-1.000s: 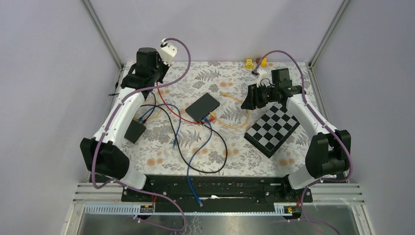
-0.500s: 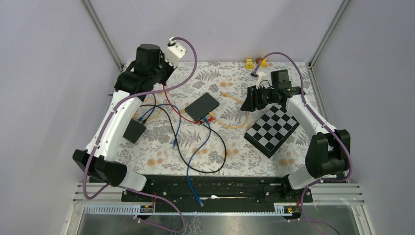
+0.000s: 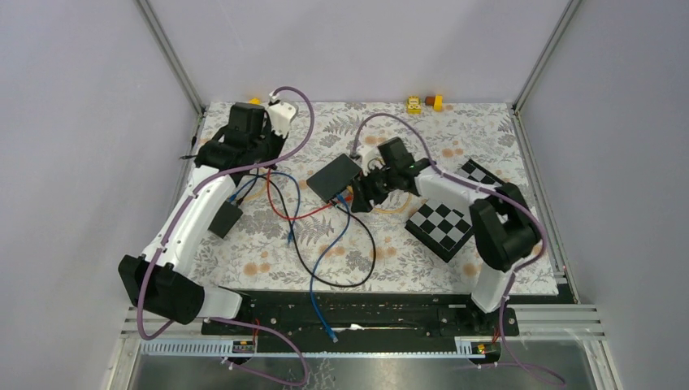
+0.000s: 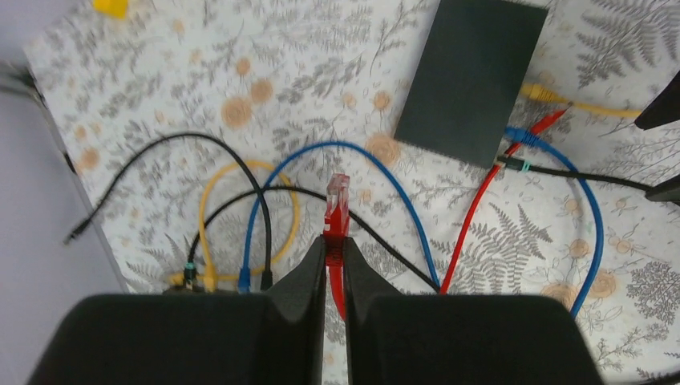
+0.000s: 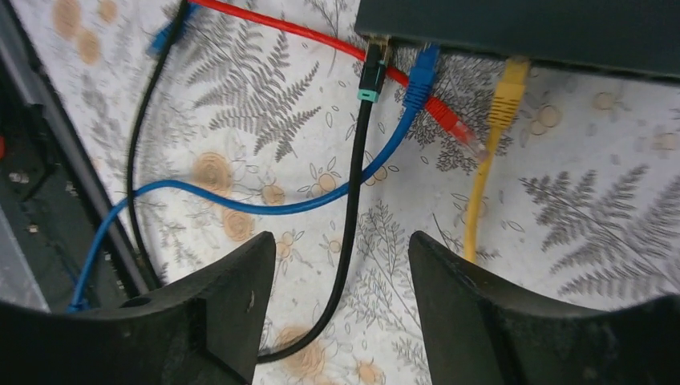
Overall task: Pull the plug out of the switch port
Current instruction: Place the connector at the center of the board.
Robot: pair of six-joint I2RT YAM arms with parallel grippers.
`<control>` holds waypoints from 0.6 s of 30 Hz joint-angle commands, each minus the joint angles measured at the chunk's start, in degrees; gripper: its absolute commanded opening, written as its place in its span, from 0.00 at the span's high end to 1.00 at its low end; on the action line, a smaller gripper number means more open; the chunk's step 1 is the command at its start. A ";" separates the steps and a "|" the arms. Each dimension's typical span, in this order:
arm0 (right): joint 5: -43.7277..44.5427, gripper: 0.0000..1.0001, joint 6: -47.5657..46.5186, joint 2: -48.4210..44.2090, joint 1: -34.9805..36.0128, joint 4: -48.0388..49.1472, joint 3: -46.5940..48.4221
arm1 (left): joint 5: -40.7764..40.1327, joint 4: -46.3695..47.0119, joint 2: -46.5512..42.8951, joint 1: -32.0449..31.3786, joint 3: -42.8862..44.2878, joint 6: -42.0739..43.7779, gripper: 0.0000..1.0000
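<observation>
The black switch (image 3: 335, 176) lies mid-table; it also shows in the left wrist view (image 4: 473, 76) and the right wrist view (image 5: 521, 24). My left gripper (image 4: 334, 245) is shut on a red plug (image 4: 336, 200) and holds it above the mat, left of the switch (image 3: 258, 162). The red cable's other end (image 5: 453, 128) lies loose on the mat beside the ports. A black plug (image 5: 371, 72), a blue plug (image 5: 421, 68) and a yellow plug (image 5: 507, 92) sit at the switch's port side. My right gripper (image 5: 341, 241) is open and empty, just in front of those ports (image 3: 361, 197).
A small black box (image 3: 224, 218) at the left has yellow, blue and black cables (image 4: 192, 277) plugged in. A chessboard (image 3: 451, 219) lies right of the switch. Yellow toy blocks (image 3: 424, 103) sit at the back edge. Loose cables loop over the mat's middle (image 3: 325, 252).
My right arm has swung left from above the chessboard to the switch's port side. My left gripper has shifted slightly down and nearer, still holding the red plug.
</observation>
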 commanded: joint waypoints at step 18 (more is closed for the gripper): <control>15.06 0.38 4.66 14.25 8.54 3.22 7.03 | 7.04 9.95 -5.54 5.00 -12.09 -4.00 1.00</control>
